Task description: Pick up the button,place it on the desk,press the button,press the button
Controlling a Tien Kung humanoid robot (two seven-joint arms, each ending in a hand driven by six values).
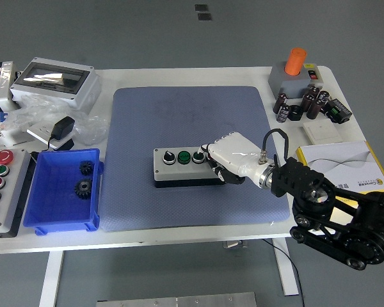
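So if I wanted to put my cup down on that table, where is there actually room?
The blue-grey mat is bare behind the grey button box, and a strip in front stays free. The right robot hand covers the box's right end. Crowded: the blue bin of gears at left, black cylinders at far right.
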